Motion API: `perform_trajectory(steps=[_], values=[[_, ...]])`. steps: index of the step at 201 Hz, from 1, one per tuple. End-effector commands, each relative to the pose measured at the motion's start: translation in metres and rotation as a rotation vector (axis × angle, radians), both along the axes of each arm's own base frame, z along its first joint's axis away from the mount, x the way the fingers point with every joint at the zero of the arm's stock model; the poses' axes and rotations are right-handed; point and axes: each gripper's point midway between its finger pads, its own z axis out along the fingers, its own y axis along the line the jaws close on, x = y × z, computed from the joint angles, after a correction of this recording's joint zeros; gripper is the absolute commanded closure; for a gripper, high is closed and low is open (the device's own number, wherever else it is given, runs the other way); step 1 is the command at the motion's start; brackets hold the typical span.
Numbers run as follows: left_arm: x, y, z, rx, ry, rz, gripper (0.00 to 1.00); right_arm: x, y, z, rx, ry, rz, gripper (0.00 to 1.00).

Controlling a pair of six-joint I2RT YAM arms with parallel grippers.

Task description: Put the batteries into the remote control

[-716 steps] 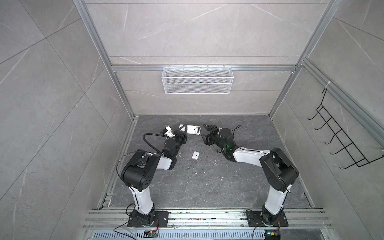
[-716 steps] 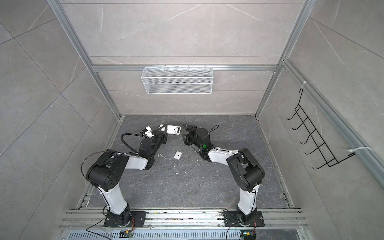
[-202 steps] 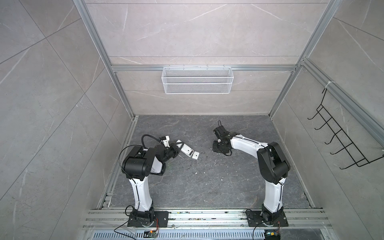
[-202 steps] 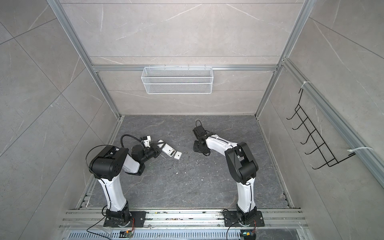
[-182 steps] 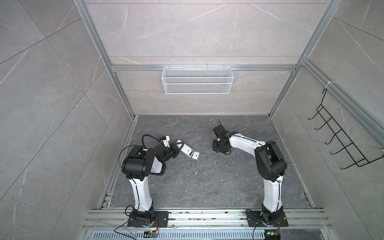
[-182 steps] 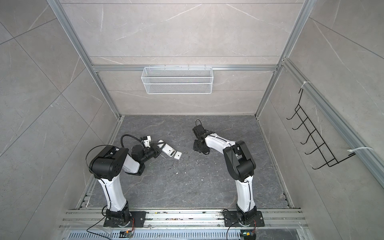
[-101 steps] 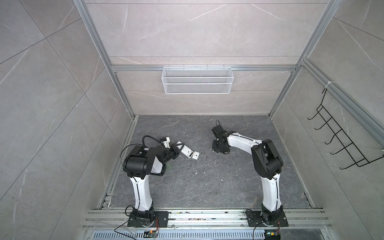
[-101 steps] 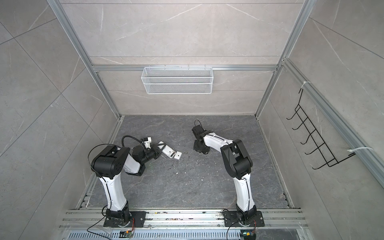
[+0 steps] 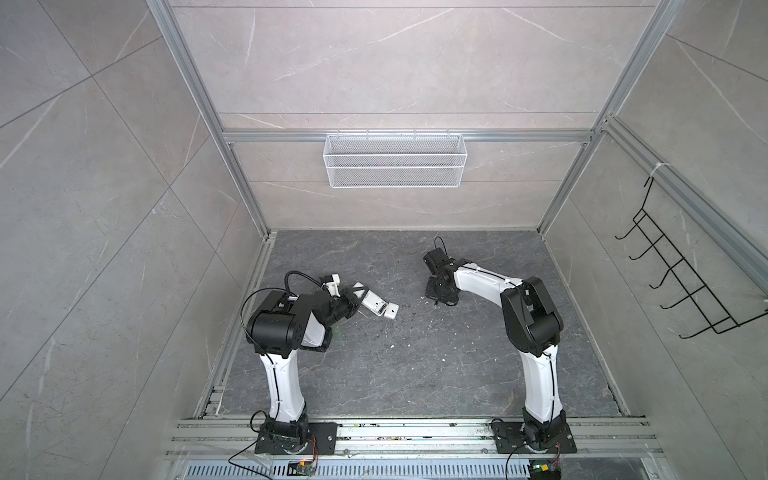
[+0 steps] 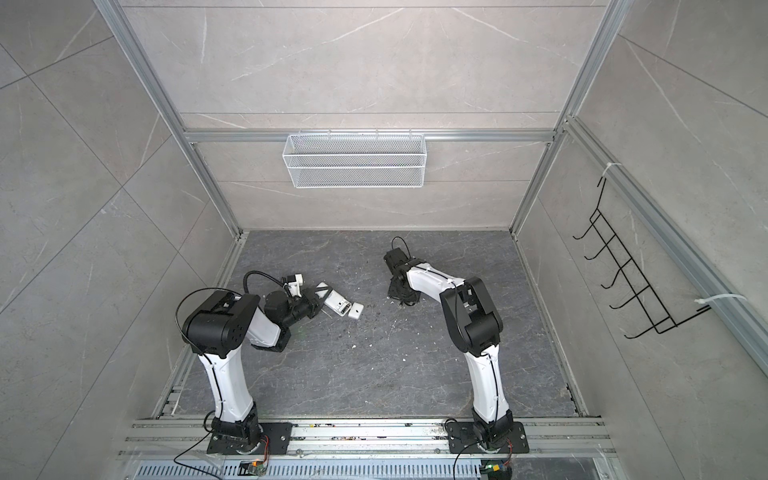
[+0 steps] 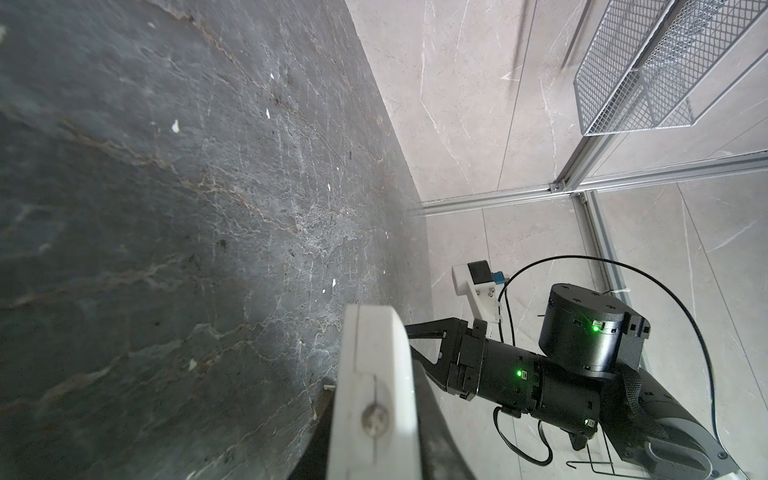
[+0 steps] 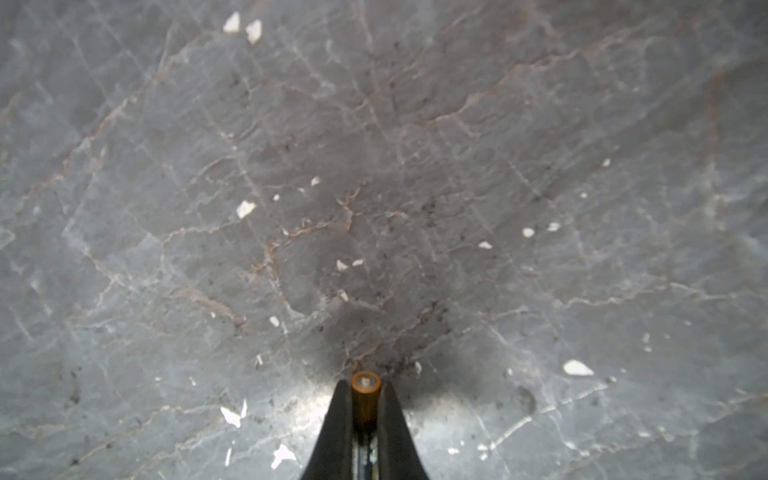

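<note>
Floor [image 9: 415,374] dk-grey stone w/ white specks [image 12: 245,208]

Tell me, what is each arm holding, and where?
Right jaws pinch a battery by its sides, copper end poking out. Left jaws clamp the remote control by one end.
</note>
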Motion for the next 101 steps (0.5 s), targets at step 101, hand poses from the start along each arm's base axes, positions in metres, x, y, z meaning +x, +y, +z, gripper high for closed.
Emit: perform_trajectory(steps=[101], values=[[0.004, -0.001, 0.016, 0.002, -0.089, -0.02, 1.0, -0.061, -0.027, -0.044, 0.14, 0.292, -0.981, 0.97]])
